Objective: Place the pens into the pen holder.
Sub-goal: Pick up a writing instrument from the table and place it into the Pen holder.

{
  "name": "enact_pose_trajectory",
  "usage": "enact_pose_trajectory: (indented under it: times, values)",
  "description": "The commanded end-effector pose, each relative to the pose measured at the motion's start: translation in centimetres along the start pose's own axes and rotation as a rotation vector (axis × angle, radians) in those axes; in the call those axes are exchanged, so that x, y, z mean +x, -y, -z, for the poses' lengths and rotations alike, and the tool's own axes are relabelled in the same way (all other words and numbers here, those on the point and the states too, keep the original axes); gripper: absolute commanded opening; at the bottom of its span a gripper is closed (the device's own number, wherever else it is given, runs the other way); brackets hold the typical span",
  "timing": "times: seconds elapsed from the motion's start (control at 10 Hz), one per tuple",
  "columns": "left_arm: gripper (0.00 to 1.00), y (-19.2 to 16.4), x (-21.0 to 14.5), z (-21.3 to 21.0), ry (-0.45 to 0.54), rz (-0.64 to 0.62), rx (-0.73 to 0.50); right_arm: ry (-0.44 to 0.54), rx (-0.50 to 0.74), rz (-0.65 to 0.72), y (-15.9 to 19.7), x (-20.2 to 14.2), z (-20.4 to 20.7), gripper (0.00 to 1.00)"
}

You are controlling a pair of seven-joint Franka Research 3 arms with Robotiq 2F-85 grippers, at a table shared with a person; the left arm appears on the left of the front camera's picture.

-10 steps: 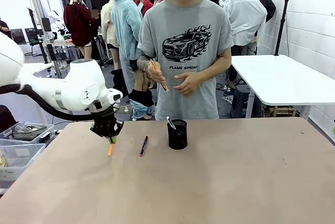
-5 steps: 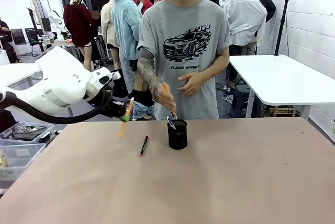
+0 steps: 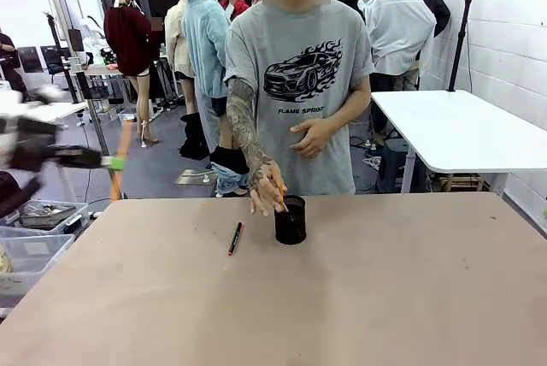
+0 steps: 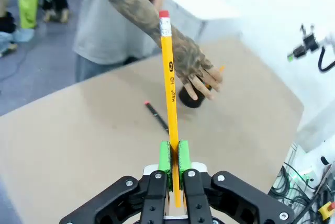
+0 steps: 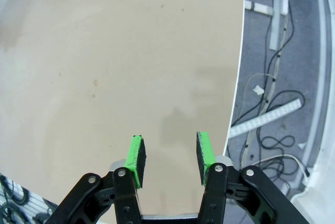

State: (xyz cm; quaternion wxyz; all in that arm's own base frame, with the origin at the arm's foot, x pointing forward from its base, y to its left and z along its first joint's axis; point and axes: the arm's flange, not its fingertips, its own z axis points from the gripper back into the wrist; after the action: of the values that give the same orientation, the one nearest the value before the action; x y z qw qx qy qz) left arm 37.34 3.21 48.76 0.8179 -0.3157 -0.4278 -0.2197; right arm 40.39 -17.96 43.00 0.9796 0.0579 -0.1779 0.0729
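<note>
- Your left gripper [image 4: 174, 155] clamps a yellow wooden pencil [image 4: 168, 77].
- Your right gripper [image 5: 168, 157] gapes wide above the tan table [image 5: 131, 51].
- The black mesh cylindrical pen holder [image 3: 291, 222] stands mid-table at a person's hand [image 3: 267, 188]; a black red-ended pen [image 3: 235, 239] lies near it.

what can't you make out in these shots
1. Front view: the left gripper and its pencil are motion-blurred, so the grip is unreadable there.
2. Front and left wrist views: the person's hand overlaps the pen holder mouth, hiding its contents.
3. The black pen is too small to read any markings.
</note>
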Motion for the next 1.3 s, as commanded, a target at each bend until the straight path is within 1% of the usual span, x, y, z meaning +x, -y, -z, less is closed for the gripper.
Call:
enact_pose_trajectory:
  times: [0.0,0.1,0.2,0.3,0.4,0.5,0.6,0.7,0.8,0.9,1.0,1.1,1.2]
  values:
    - [0.0,-0.6,-2.9,-4.8,0.127,-0.046,0.052,-0.004,-0.006,-0.01,0.0,0.0,0.1,0.51]
    - [0.0,-0.8,-3.3,-5.0,0.162,-0.061,0.036,-0.004,-0.006,-0.01,0.0,0.0,0.1,0.51]
    - [0.0,-0.7,-3.2,-4.2,0.156,-0.059,0.032,-0.004,-0.006,-0.01,0.0,0.0,0.1,0.51]
    - [0.0,-1.0,-2.4,-2.8,0.163,-0.054,-0.018,-0.004,-0.006,-0.01,0.0,0.0,0.1,0.51]
    - [0.0,-0.6,-1.3,-0.5,0.18,-0.066,-0.097,-0.004,-0.006,-0.01,0.0,0.0,0.1,0.51]
    - [0.0,0.6,0.2,2.8,0.185,-0.063,-0.135,-0.004,-0.006,-0.01,0.0,0.0,0.1,0.51]
    - [0.0,2.5,1.5,6.3,0.142,-0.048,-0.138,-0.004,-0.006,-0.01,0.0,0.0,0.1,0.51]
    - [0.0,4.6,2.7,10.1,0.091,-0.012,-0.176,-0.004,-0.006,-0.01,0.0,0.0,0.1,0.51]
    - [0.0,6.5,3.7,13.6,0.03,0.017,-0.248,-0.004,-0.006,-0.01,0.0,0.0,0.1,0.51]
    - [0.0,8.1,4.7,16.9,-0.015,0.041,-0.284,-0.004,-0.006,-0.01,0.0,0.0,0.1,0.51]
    - [0.0,8.7,5.8,20.0,-0.073,-0.018,-0.231,-0.004,-0.006,-0.01,0.0,0.0,0.1,0.51]
    - [0.0,9.4,3.0,14.5,0.007,0.004,-0.286,-0.004,-0.006,-0.01,0.0,0.0,0.1,0.51]
    - [0.0,9.4,3.0,14.5,0.007,0.004,-0.286,-0.004,-0.006,-0.01,0.0,0.0,0.1,0.51]
